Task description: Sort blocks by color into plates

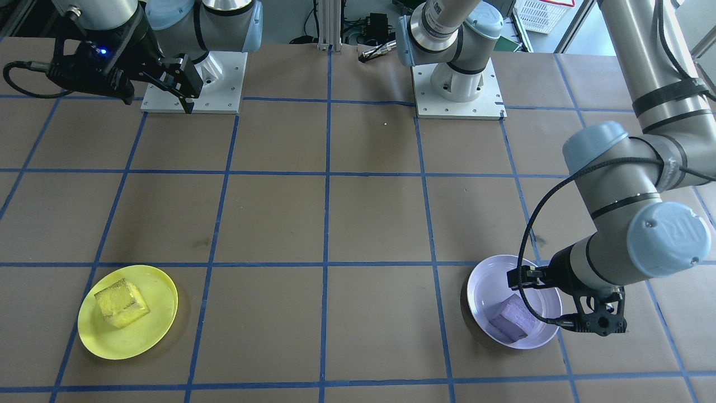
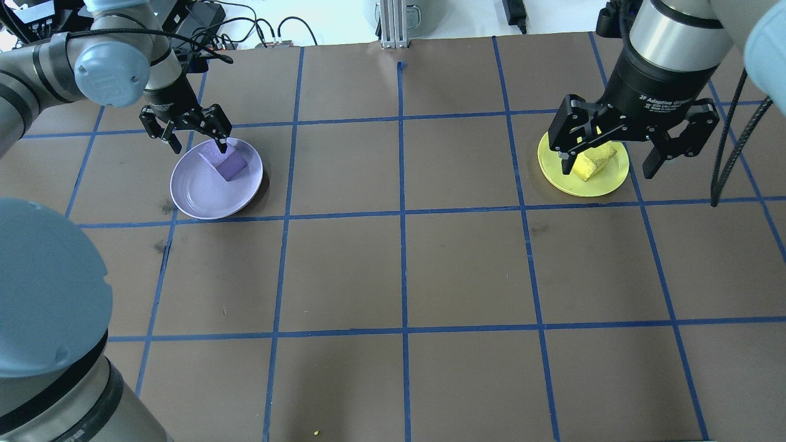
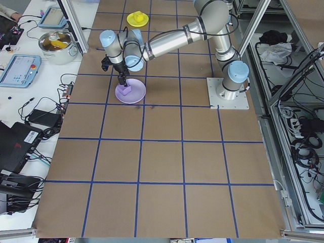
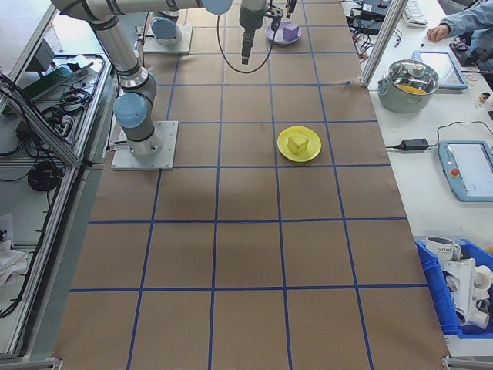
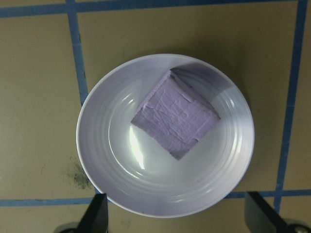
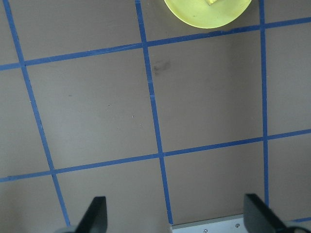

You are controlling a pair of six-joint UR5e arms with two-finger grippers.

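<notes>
The purple block (image 5: 175,116) lies in the lavender plate (image 5: 107,145), toward its far side in the overhead view, block (image 2: 226,162) and plate (image 2: 202,196). My left gripper (image 2: 187,132) hovers open well above that plate, both fingertips well above the block, nothing between its fingers (image 5: 97,216). The yellow block (image 1: 120,304) rests in the yellow plate (image 1: 156,336). My right gripper (image 2: 608,159) is open and empty, raised high near its base (image 1: 154,84). Its wrist view catches only the yellow plate's edge (image 6: 206,12) at the top.
Brown table paper carries a blue tape grid (image 2: 402,212). Two arm base plates (image 1: 193,84) (image 1: 457,89) sit at the robot's side. Beyond the table edge stand a pot (image 4: 416,81), tablets (image 4: 470,169) and a blue bin (image 4: 462,297); a person's arm (image 4: 462,19) rests there.
</notes>
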